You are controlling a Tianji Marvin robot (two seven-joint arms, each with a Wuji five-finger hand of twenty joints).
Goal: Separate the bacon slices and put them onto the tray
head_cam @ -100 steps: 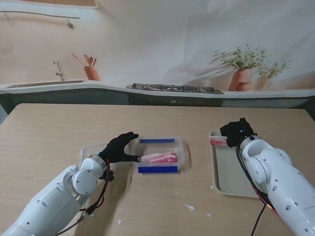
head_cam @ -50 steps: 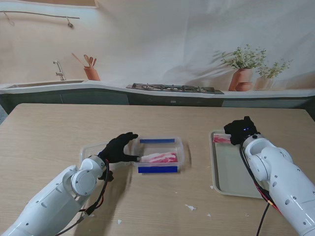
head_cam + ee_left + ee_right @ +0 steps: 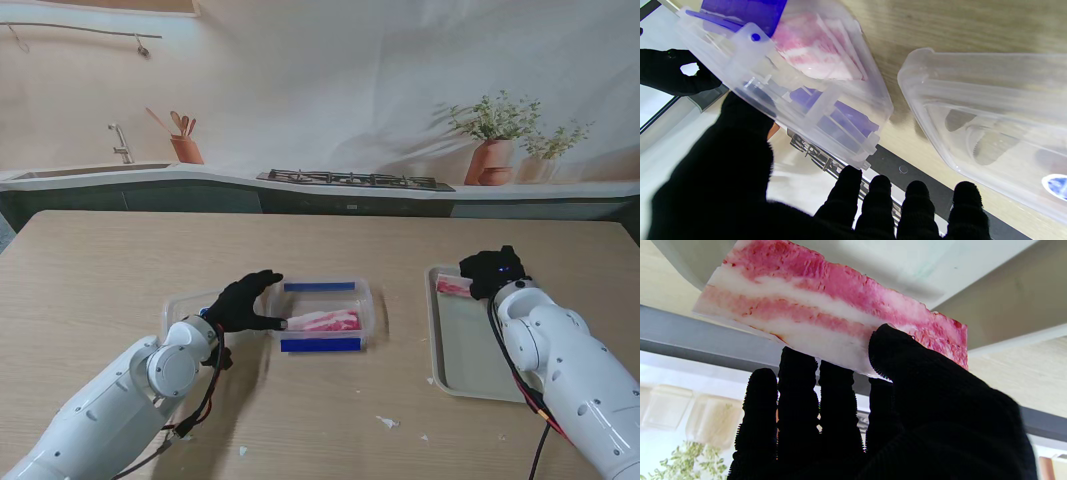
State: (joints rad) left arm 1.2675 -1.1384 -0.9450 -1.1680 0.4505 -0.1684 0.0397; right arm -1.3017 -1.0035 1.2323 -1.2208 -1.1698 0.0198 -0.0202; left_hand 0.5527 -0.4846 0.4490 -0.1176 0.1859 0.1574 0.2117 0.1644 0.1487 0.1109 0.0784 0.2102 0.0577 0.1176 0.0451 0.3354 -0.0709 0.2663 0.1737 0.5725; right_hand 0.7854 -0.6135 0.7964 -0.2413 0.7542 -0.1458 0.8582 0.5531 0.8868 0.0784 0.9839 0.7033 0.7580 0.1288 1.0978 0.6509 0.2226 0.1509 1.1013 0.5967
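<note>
Left of the tray (image 3: 455, 350): left hand (image 3: 243, 302) spread, fingers (image 3: 880, 200) apart, thumb against the clear box (image 3: 325, 315) of bacon (image 3: 325, 321), lid (image 3: 190, 305) beside. Over the tray's far left corner: right hand (image 3: 490, 272) pinching one bacon slice (image 3: 826, 311). No readable writing anywhere.
</note>
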